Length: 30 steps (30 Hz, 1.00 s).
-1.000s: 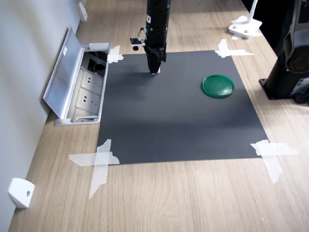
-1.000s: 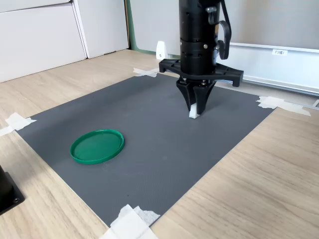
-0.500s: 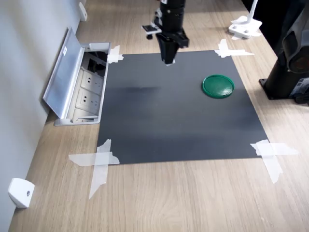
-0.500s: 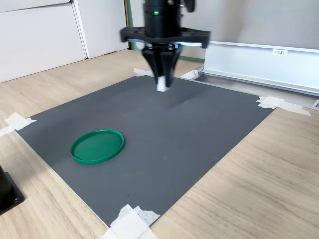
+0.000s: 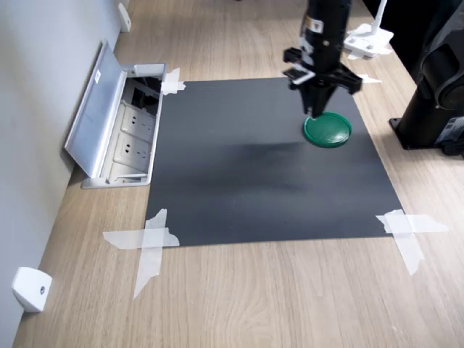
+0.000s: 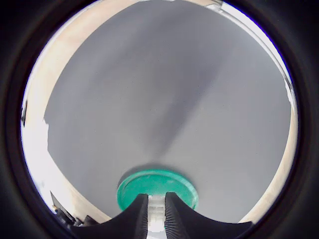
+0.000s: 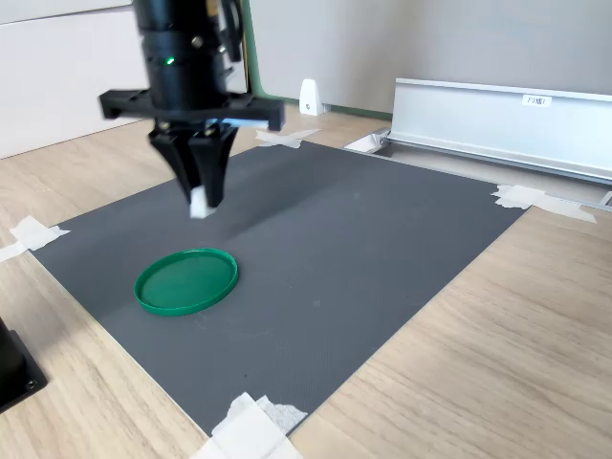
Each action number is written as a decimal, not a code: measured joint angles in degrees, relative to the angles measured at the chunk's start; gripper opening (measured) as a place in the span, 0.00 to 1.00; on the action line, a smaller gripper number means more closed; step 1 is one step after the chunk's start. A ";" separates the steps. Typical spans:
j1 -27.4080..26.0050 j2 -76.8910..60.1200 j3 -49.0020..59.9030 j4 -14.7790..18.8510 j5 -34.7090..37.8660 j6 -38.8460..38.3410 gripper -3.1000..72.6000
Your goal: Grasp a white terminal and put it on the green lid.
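Note:
My gripper [image 7: 200, 203] hangs above the dark mat, shut on the white terminal [image 7: 199, 204], a tiny white block pinched between the fingertips. In the wrist view the white terminal [image 6: 156, 213] sits between the two black fingers [image 6: 139, 214]. The green lid [image 7: 185, 280] lies flat on the mat just below and in front of the gripper in the second exterior view. In the first exterior view my gripper [image 5: 317, 110] hovers at the far edge of the green lid [image 5: 328, 130]. The wrist view shows the green lid [image 6: 149, 181] just ahead of the fingertips.
The grey mat [image 5: 268, 181] is taped to the wooden table at its corners. An open floor-socket box with a metal flap [image 5: 116, 123] lies at the first exterior view's left. A black stand base [image 5: 435, 109] is at the first exterior view's right. A white wedge block [image 5: 30, 288] sits near the wall.
My gripper, shut on the white terminal, has lifted off the mat and travelled across it toward the green lid, to the right in the first exterior view.

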 joint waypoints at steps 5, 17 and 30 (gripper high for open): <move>0.00 -2.88 5.05 -0.93 -2.08 -1.47 0.15; 0.00 -3.17 8.66 -3.71 -10.59 -2.02 0.15; 0.00 -3.17 8.66 -3.71 -10.05 -3.11 0.40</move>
